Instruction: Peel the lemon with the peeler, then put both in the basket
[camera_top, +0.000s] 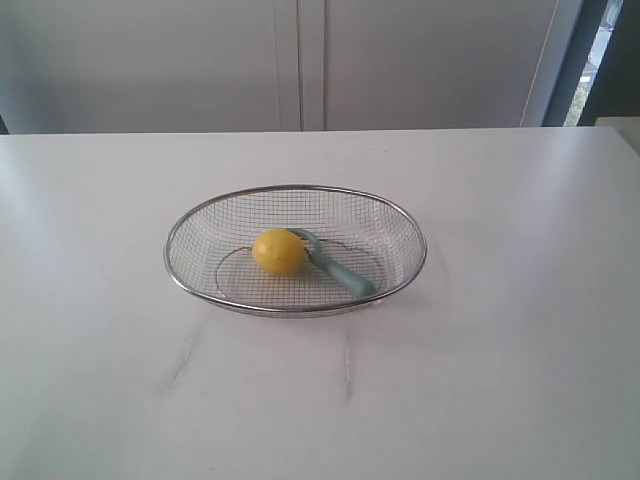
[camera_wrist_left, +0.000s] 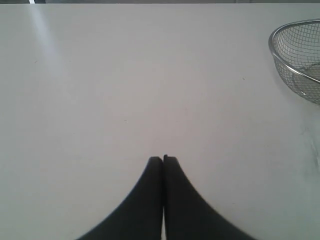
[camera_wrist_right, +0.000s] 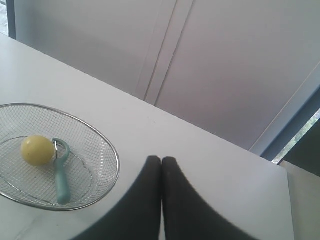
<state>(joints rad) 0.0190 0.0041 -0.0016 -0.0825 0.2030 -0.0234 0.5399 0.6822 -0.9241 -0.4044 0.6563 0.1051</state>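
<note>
**While we idle, all lies in the basket (camera_top: 295, 188)**

Our left gripper (camera_wrist_left: 163, 159) and right gripper (camera_wrist_right: 161, 159) are closed, empty. The lemon (camera_top: 278, 251) sits left of the peeler (camera_top: 338, 268), touching its head; the handle runs near-right, favouring the right gripper.

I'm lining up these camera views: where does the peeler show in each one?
Exterior view: the peeler lies in the basket, right of the lemon, with its head nearest the fruit.
Left wrist view: not in it; only the basket's edge shows.
Right wrist view: peeler in the basket, beside the lemon.
Shared landmark: the basket's metal rim.
</note>
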